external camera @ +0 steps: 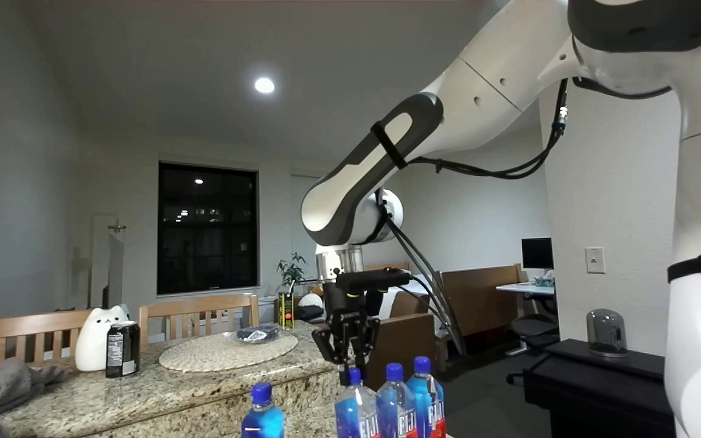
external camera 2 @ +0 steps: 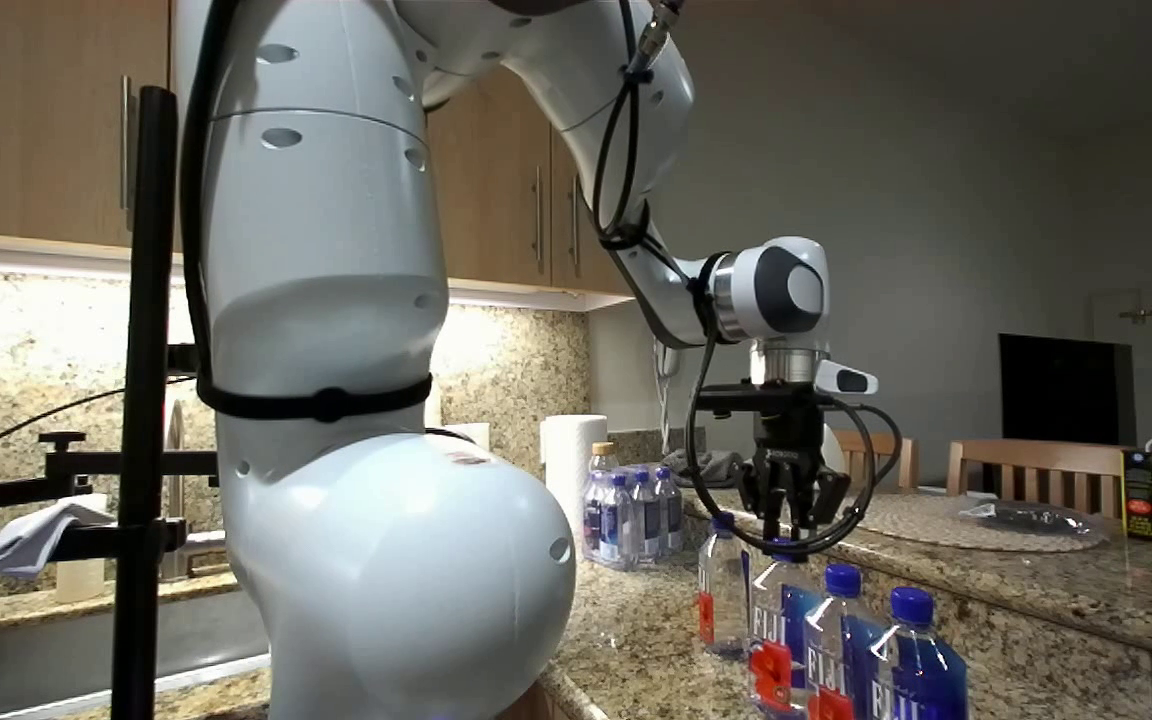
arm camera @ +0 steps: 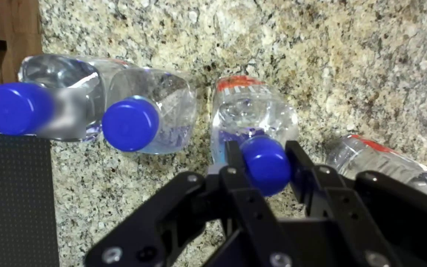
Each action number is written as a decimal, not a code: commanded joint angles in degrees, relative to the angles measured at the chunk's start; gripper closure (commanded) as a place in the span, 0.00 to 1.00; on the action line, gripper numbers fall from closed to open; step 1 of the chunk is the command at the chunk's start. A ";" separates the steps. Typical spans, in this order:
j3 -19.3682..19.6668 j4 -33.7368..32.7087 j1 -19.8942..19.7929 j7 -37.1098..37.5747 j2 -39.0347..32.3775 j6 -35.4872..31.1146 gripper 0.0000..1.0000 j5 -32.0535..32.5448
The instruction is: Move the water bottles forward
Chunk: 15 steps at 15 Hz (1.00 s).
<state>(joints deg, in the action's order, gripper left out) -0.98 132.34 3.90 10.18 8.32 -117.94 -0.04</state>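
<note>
Bottle caps point(arm camera: 130, 124): deep blue
Water bottles point(external camera 2: 836, 645): clear, with blue panels, white FIJI lettering and red-orange patches
Gripper point(arm camera: 263, 152): black, flecked with silver
Arm point(external camera: 496, 79): white, with dark grey panels
Counter point(arm camera: 347, 55): beige granite, speckled grey and black
Round mat point(external camera: 204, 356): pale beige, finely mottled
Can point(external camera: 122, 353): black, with a panel of white print
Cat-shaped figure point(external camera: 92, 345): white
Carton point(external camera 2: 1144, 498): black, yellow-edged, with a red patch
Cabinets point(external camera 2: 36, 120): light brown wood
Towel point(external camera: 6, 383): grey
Paper roll point(external camera 2: 573, 480): plain white

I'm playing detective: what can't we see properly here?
Bottles, an exterior view: lower edge cuts off bottoms.
Rightmost bottle, wrist view: top past the right edge or behind the gripper.
Leftmost bottle, wrist view: partly under a blurry patch.
Carton, an exterior view: writing too small.
</note>
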 commanded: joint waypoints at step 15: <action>-0.21 2.33 -1.21 -0.16 2.37 -1.02 0.87 -0.51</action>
<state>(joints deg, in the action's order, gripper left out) -0.71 132.93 3.75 10.18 8.75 -118.15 -0.07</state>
